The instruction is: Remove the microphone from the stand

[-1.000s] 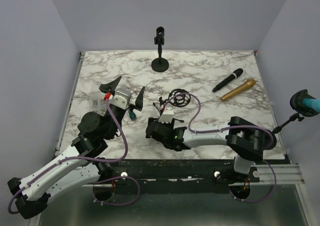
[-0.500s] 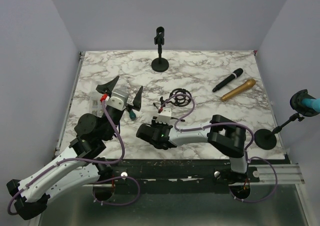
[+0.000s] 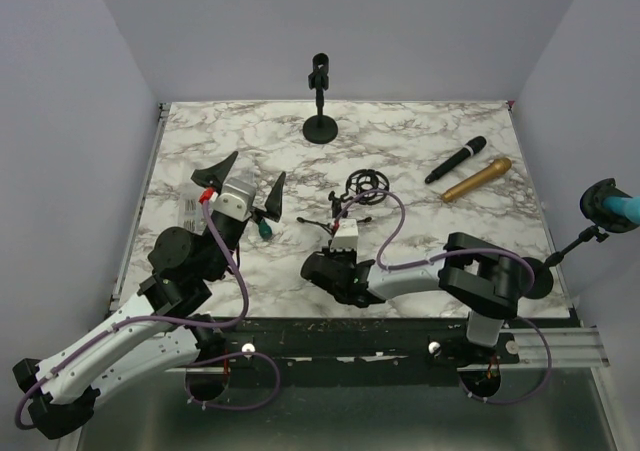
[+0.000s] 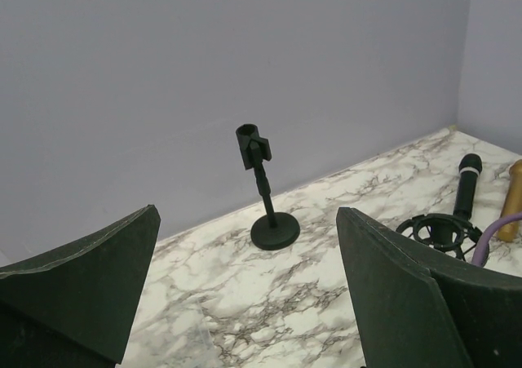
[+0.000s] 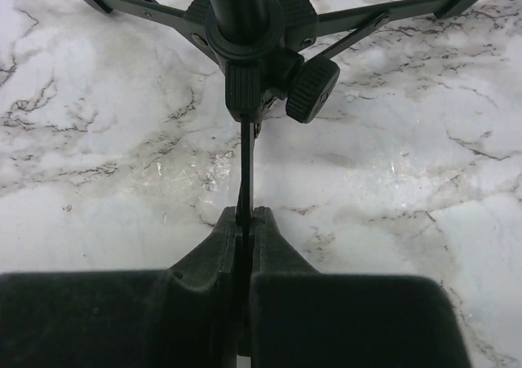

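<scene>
Marble desk [image 3: 200, 141] | left gripper [image 3: 261, 167] raised, jaws spread wide, nothing gripped | right gripper [image 5: 245, 218] clamped on a leg of the tripod stand [image 5: 245, 25] | shock mount [image 3: 365, 183] seemingly empty | black microphone [image 3: 455, 159] laid flat at right beside gold microphone [image 3: 478, 179] | removal judged done; next, the stand is to be dragged by the leg.

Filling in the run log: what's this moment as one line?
left gripper open, empty | right gripper shut on tripod stand leg | black microphone, gold microphone lying on table
</scene>
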### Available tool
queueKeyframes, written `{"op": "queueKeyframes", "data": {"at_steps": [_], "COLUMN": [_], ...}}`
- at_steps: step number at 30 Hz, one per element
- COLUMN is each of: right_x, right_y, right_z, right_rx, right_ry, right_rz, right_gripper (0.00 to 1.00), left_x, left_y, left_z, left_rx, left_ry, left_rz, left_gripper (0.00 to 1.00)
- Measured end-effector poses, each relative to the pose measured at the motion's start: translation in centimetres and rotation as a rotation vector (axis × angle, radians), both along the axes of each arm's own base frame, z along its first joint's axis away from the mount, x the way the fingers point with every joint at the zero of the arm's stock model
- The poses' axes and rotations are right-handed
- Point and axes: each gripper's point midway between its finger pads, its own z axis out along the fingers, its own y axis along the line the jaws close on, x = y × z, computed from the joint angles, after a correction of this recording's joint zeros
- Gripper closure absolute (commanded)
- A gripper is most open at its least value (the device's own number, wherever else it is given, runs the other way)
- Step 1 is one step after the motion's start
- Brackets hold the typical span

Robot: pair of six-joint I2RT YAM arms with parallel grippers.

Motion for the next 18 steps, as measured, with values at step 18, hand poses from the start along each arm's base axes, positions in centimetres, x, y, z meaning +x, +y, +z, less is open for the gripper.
{"op": "queueKeyframes", "data": {"at_steps": [18], "right_x": [14.3], "right_y": [-8.2], "right_z": [2.0], "right_rx": [-0.042], "right_ry": [0.026], "right_rz": [-0.140], "right_gripper": [0.99], "left_x": [-0.1], "left_y": [-0.1], "left_z": [0.0], "left_rx": [-0.003], "left_ry": [0.001], "left_rz": [-0.004], "left_gripper": [0.06]}}
